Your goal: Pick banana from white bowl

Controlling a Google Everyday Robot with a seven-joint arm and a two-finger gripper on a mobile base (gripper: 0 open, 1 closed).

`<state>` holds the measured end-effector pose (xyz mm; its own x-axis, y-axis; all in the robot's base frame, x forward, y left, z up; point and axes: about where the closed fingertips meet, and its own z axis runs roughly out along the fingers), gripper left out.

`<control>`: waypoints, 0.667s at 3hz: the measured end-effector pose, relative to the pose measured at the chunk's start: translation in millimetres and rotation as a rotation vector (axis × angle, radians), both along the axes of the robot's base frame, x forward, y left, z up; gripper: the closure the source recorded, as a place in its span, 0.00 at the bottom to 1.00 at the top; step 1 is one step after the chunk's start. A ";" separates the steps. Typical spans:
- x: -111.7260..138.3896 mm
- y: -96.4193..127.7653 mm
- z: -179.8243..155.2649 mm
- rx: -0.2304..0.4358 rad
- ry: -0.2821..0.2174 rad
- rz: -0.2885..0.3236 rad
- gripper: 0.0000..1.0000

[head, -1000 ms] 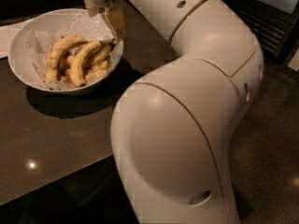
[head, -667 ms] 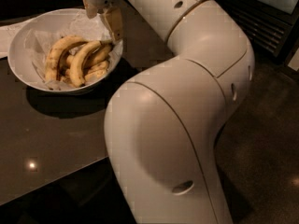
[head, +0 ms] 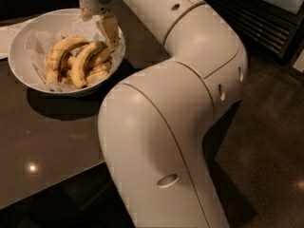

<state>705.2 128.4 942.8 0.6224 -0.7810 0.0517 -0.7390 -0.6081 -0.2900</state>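
Yellow with brown freckles, the banana (head: 59,56) lay in the right part of the white bowl (head: 19,42), its long axis rising toward the far right. Your gripper (head: 98,28) hung over that end, fingers (head: 109,30) apart and holding nothing.

Likely a kitchen or café: dark glossy counter (head: 47,141), white bowl (head: 19,56) of bananas (head: 78,61), jaws over it.

The gripper (head: 99,25) is hovering over the far right rim of the white bowl (head: 23,42), the arm (head: 199,46) is walling off that right side, and room is lying open above the banana (head: 84,61) (other bananas (head: 56,58) are pressing against both its sides) from the left and near side.
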 end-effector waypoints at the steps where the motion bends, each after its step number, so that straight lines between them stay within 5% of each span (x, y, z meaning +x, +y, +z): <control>1: 0.5 8.0 -6.3 0.009 0.022 0.011 0.00; 2: -3.1 25.6 -16.0 0.035 0.067 0.026 0.00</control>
